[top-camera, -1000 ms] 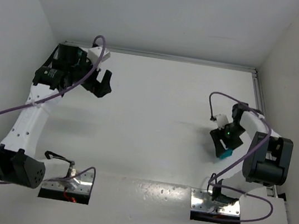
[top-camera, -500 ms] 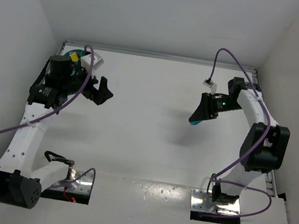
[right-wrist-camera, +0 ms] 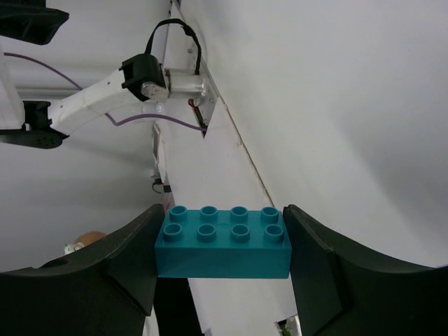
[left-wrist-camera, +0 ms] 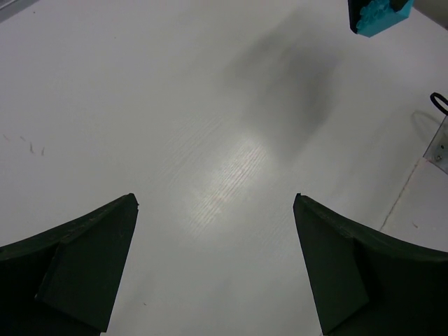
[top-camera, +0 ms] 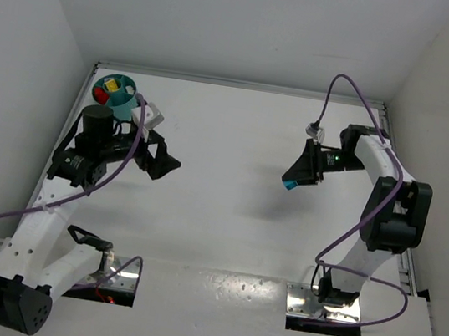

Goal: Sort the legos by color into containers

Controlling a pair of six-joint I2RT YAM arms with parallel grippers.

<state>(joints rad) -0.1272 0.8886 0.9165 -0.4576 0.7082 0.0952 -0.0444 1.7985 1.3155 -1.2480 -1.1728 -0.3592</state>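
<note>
My right gripper (top-camera: 294, 178) is shut on a cyan lego brick (right-wrist-camera: 222, 243), held in the air right of the table's middle. The brick also shows in the top view (top-camera: 289, 184) and in the left wrist view (left-wrist-camera: 376, 15). My left gripper (top-camera: 167, 158) is open and empty above bare table at the left; its fingers (left-wrist-camera: 77, 269) frame only white surface. The round teal bowl (top-camera: 114, 91) stands in the far left corner. It holds a yellow lego (top-camera: 113, 83) and a red lego (top-camera: 101, 95) in separate compartments.
White walls close the table at the back and both sides. A purple cable (top-camera: 350, 90) loops above the right arm. Metal mounting plates (top-camera: 318, 302) lie at the near edge.
My left gripper swung right and toward the near side, away from the bowl, uncovering it. My right gripper lifted the cyan brick from the right side toward the middle, then barely moved.
</note>
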